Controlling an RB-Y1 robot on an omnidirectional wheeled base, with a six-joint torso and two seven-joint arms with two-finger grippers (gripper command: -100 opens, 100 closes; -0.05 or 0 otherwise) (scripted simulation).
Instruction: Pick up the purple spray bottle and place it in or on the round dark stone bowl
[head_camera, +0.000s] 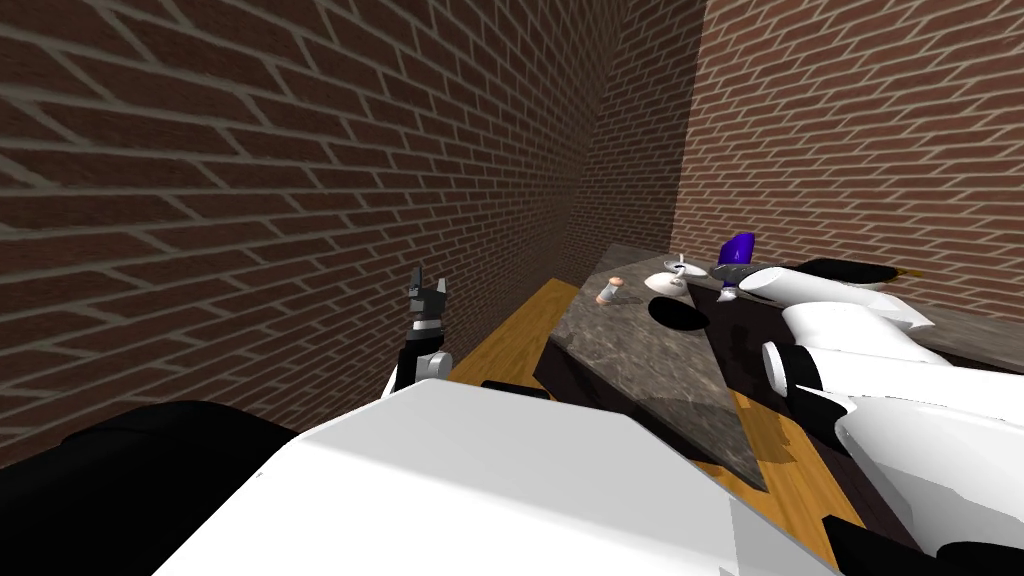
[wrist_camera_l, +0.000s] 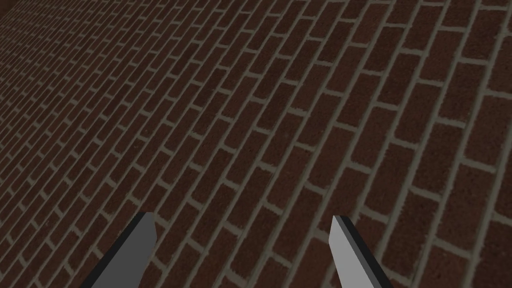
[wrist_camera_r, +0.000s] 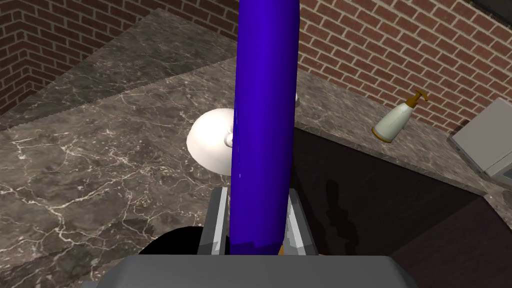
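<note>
A big brick wall (head_camera: 250, 200) stands all around, and a dark stone tabletop (head_camera: 620, 350) with white veins sits in the corner. The right arm reaches out over this tabletop. Its right end effector (wrist_camera_r: 256, 210) is closed on the purple spray bottle (wrist_camera_r: 262, 125), with one thin finger pressed on each side, so I think the picking-up part is done. I cannot tell if the bottle is lifted off the tabletop or touches it. The round black bowl (head_camera: 678, 314) sits on the tabletop, near the bottle and a bit closer to me. In the right wrist view a piece of it peeks out just beside the end effector's dark body. The bottle is not in the bowl or on it yet, so that part is left: carry the bottle over to the bowl, put it down and let go. A white dish (wrist_camera_r: 210, 142) sits just beside the bowl and close to the bottle, so I think the arm has to go with care not to bump it. A grey box (wrist_camera_r: 487, 140) and a small soap bottle (wrist_camera_r: 395, 120) standing upright are farther off. The left end effector (wrist_camera_l: 242, 216) is up by the wall, away from the tabletop, with its fingers wide apart and nothing in them.
</note>
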